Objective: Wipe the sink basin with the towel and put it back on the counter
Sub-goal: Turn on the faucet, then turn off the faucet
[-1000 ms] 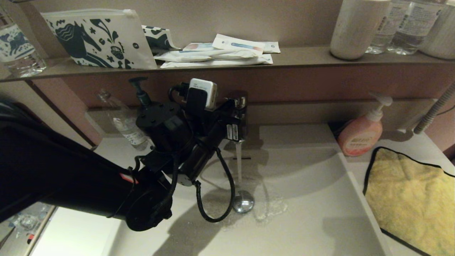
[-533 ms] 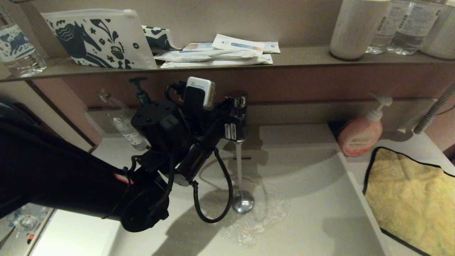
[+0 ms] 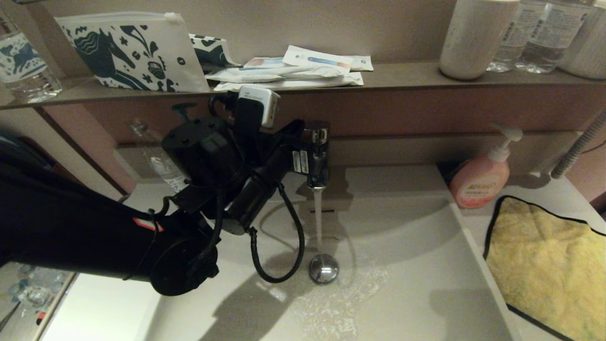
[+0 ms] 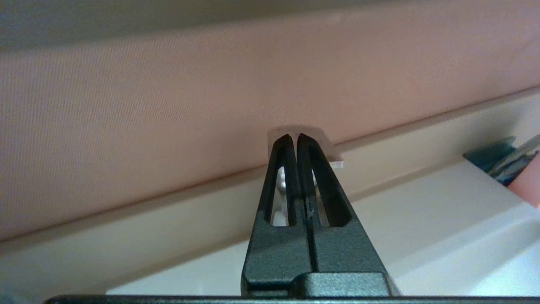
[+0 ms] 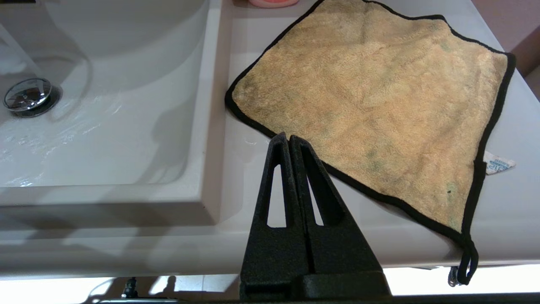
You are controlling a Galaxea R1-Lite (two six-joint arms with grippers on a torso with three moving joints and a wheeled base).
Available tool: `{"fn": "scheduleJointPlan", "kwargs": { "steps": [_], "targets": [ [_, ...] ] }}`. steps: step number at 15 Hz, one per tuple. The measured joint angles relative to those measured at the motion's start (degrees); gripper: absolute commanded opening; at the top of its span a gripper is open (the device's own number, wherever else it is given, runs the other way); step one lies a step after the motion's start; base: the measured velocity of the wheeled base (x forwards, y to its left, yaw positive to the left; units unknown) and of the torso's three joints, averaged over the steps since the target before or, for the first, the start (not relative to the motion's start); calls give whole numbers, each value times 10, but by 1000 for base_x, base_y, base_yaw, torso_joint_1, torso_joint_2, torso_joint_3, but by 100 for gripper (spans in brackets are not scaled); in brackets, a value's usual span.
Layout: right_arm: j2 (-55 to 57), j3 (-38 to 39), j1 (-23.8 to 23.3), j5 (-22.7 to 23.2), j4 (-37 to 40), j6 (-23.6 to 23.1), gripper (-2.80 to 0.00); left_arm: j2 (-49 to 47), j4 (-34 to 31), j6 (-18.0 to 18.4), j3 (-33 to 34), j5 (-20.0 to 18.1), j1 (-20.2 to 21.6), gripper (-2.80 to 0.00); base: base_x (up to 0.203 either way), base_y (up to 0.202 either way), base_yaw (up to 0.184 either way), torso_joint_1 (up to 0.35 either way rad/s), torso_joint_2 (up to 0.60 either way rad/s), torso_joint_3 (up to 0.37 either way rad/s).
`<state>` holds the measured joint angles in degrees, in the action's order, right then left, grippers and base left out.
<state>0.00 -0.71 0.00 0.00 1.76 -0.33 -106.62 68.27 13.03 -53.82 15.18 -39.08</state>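
Observation:
The off-white sink basin (image 3: 416, 284) fills the middle of the head view, and water runs from the chrome faucet (image 3: 318, 156) down beside the round drain plug (image 3: 324, 268). My left gripper (image 3: 298, 130) is shut, its tips close to the faucet's chrome handle (image 4: 320, 137). The mustard-yellow towel (image 3: 549, 265) lies spread flat on the counter (image 3: 473, 222) to the right of the basin. My right gripper (image 5: 290, 137) is shut and empty. It hovers over the counter's front part, just off the towel's (image 5: 371, 97) black-edged near side. The right gripper is out of the head view.
A pink soap dispenser (image 3: 479, 182) stands at the basin's back right corner and a clear bottle (image 3: 165, 166) at the back left. The brown shelf (image 3: 402, 76) above holds the horse-print pouch (image 3: 132, 52), packets and bottles. A corrugated hose (image 3: 577, 147) runs down at the far right.
My left arm has lifted and drawn a little to the left at the faucet handle. The sheet of water has spread further over the basin floor toward the front.

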Motion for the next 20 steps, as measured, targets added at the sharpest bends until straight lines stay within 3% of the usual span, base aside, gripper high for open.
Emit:
{"fn": "scheduleJointPlan", "kwargs": {
  "steps": [9,15,20],
  "targets": [
    [0,0,0,0,0,0,-280,-28,-13,-2,-36,-2,-2,-280,0,0,0,0,0,0],
    [0,0,0,0,0,0,-280,-31,27,-2,11,-1,-13,-280,0,0,0,0,0,0],
    [0,0,0,0,0,0,-280,7,20,0,45,3,-16,-280,0,0,0,0,0,0]
  ]
}}
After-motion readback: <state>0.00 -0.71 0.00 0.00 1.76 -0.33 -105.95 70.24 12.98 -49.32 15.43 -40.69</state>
